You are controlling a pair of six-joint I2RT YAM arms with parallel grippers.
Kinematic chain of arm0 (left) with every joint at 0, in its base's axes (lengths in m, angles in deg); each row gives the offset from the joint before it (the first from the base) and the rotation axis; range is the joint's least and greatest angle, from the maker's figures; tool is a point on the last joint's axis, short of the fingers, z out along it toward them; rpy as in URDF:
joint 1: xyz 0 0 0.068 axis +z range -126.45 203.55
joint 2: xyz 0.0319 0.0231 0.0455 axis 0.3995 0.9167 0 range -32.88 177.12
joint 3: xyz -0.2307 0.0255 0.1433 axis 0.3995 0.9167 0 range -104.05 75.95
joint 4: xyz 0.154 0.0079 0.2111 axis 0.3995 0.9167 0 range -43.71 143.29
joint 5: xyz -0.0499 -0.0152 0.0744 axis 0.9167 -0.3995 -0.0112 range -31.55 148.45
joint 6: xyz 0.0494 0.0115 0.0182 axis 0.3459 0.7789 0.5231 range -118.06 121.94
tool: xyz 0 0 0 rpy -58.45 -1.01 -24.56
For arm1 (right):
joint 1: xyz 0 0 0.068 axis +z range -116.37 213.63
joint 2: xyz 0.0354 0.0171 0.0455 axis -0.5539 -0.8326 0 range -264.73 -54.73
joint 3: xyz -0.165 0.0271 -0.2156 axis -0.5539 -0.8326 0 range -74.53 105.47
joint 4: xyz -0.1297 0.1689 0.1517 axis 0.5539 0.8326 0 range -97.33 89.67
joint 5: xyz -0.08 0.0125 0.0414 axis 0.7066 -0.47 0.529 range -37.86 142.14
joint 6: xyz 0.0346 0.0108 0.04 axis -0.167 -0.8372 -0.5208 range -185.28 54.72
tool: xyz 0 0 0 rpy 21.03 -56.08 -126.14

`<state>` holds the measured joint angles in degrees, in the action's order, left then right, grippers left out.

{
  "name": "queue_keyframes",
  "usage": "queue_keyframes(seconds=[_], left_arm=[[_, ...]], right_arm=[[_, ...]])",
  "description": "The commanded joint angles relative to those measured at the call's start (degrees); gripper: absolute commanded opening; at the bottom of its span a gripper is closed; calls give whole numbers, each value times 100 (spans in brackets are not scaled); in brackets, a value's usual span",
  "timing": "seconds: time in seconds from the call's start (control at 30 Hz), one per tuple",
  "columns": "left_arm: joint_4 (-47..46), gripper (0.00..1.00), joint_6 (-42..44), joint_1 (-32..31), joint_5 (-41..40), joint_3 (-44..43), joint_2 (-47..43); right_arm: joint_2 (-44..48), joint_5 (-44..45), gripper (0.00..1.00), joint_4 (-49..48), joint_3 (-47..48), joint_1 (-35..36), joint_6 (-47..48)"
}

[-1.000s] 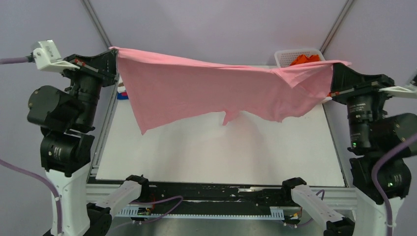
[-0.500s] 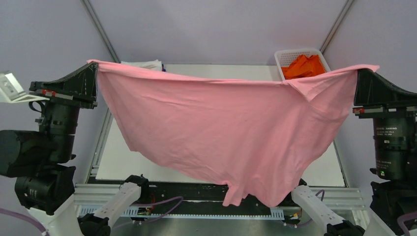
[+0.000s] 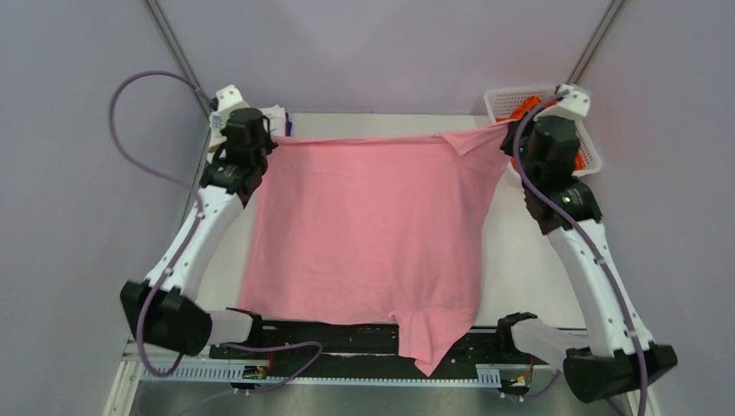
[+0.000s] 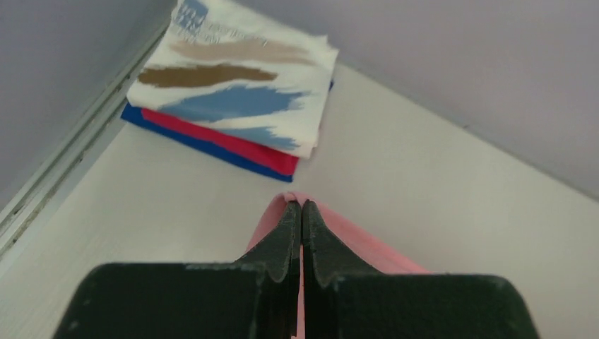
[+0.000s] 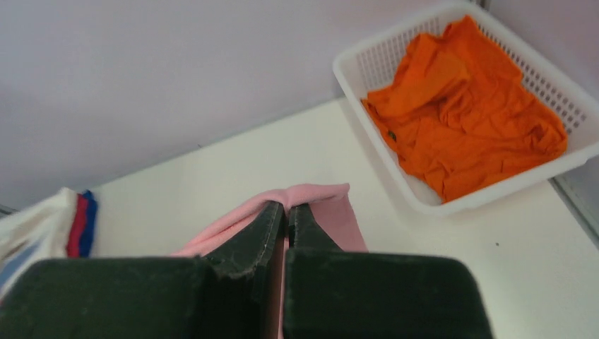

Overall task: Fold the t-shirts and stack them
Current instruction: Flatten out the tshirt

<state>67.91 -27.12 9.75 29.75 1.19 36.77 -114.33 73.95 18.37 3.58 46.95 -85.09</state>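
Two grippers each pinch one far corner of the pink t-shirt [image 3: 373, 234]. The left gripper [image 4: 297, 212] is squeezed tight on a fold of pink cloth, and the right gripper [image 5: 286, 212] is squeezed tight on another pink fold. From above, the shirt is held spread in the air over the middle of the white table [image 3: 529, 251]. Its far edge is pulled straight between the two arms. Its near edge hangs over the front of the table, and one sleeve dangles lowest there. One basket [image 5: 353, 67] sits at the far right corner of the table, just past the right gripper. It is white plastic with little holes in its walls. Inside it lies the orange t-shirt [image 5: 466, 106], all crumpled and not folded, and it fills most of the basket. At the far left corner of the table, just past the left gripper, three folded shirts sit in a neat pile. The white t-shirt [image 4: 233, 92] with brown and blue paint streaks is on top. The magenta t-shirt [image 4: 272, 159] is under it, and the blue t-shirt [image 4: 205, 145] is at the bottom. The pile touches the table, not the pink shirt.
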Motion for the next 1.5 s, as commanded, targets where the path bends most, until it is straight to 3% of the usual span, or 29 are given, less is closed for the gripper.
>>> queue_keyframes(seconds=[0.0, 0.2, 0.43, 0.67, 0.87, 1.0, 1.3, 1.37, 1.4, 1.43, 1.47], left_arm=[[-1063, 0, 213, 128, -833, 170, 1550], [-709, 0, 79, 441, -564, -1150, 3942], [-840, 0, 232, 510, -393, -1774, 4793], [-717, 0, 239, 592, -273, -1977, 4980], [-859, 0, 112, 640, -257, -1473, 4533], [-1077, 0, 142, 707, 193, -1316, 4373], [-482, 1, -222, 738, 326, -2446, 5308], [-384, 5, -265, 745, 339, -2689, 5470], [-350, 15, -275, 746, 377, -2779, 5510], [-268, 26, -295, 747, 415, -2945, 5569], [-244, 48, -299, 747, 517, -3008, 5584]], right_arm=[[-1091, 72, 0, -919, -505, -165, -258], [-3511, -888, 0, -1293, 323, -374, -339], [-5260, -1162, 0, -1297, 1453, -395, -329], [-5538, -1093, 1, -1085, 1634, -416, -430], [-4954, -1101, 3, -397, 1258, -430, -648], [-4703, -1230, 7, -294, 1085, -444, -614], [-5904, -1565, 9, -182, 2168, -667, -801], [-6404, -1662, 8, -218, 2888, -773, -868], [-6699, -1833, 8, -217, 3294, -813, -818], [-6969, -2040, 15, -120, 3691, -853, -772], [-7181, -2455, 30, -6, 4026, -876, -756]])
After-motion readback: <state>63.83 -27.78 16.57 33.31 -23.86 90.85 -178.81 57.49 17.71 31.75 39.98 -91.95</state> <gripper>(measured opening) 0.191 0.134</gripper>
